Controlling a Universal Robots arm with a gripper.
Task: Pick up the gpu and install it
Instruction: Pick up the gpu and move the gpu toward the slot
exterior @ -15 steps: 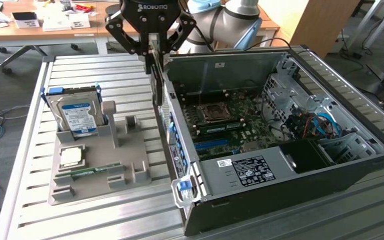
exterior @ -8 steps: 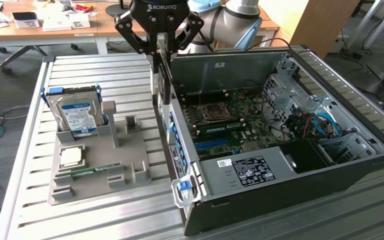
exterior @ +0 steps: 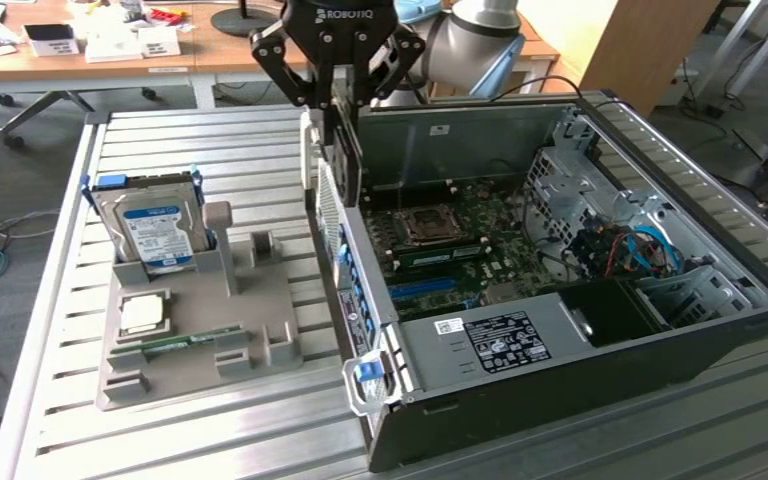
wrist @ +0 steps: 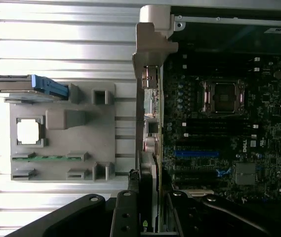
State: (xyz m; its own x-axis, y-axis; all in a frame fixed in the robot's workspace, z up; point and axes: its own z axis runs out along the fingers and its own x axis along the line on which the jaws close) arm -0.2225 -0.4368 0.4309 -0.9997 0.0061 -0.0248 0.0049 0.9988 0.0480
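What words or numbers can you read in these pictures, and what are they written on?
"ROBOTIQ": on the pincer gripping the gpu.
Blue label on the hard drive: too small to read.
White sticker on the power supply: too small to read.
White print on the motherboard: "DELL"; the rest too blurred to read.

Table (exterior: 197, 150) ribbed bare metal; tray (exterior: 271, 335) matt grey plastic; case (exterior: 704, 345) black metal; gpu (exterior: 343, 163) matt dark.

1 PC case (exterior: 704, 330). 1 gpu (wrist: 149, 197). 1 gripper (exterior: 340, 120). 1 hard drive (exterior: 155, 232) w/ blue label. 1 grey tray (exterior: 244, 320). 1 square chip (exterior: 143, 314). 1 green memory stick (exterior: 171, 346). 1 metal table (exterior: 224, 140).
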